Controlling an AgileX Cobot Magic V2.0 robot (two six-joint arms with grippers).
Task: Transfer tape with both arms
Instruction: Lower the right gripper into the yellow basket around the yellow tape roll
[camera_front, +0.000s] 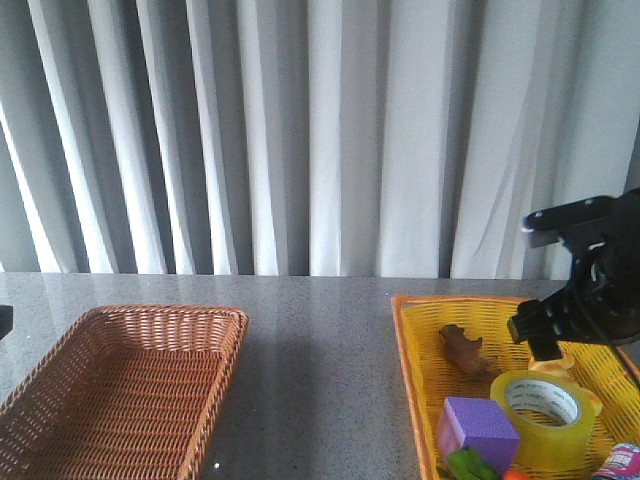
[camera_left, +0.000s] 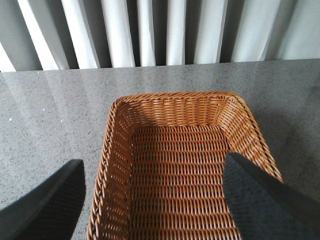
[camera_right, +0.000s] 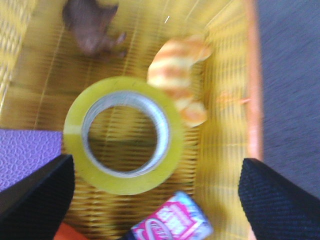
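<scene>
Writing first: the only print I can spot is on the pink and white packet (camera_right: 172, 222) in the right wrist view, plus some grey print on the white core of the tape (camera_front: 546, 418), and both are too blurry or small to read, so no brand to report.

The tape lies flat, hole up, in the yellow basket (camera_front: 412, 345) on the right side of the grey table (camera_front: 320, 330). It sits just beside the purple cube (camera_front: 478, 428), with a brown toy (camera_front: 463, 350) farther back and an orange striped croissant-looking thing (camera_right: 177, 75) touching its edge. In the right wrist view the roll is between the 2 fingers of the right gripper (camera_right: 155, 200), which are spread wide and not touching it, so it hovers over the roll with nothing held.

The left gripper (camera_left: 160, 200) is over the brown wicker basket (camera_left: 115, 150) on the left, fingers also wide apart, well away from the tape
</scene>
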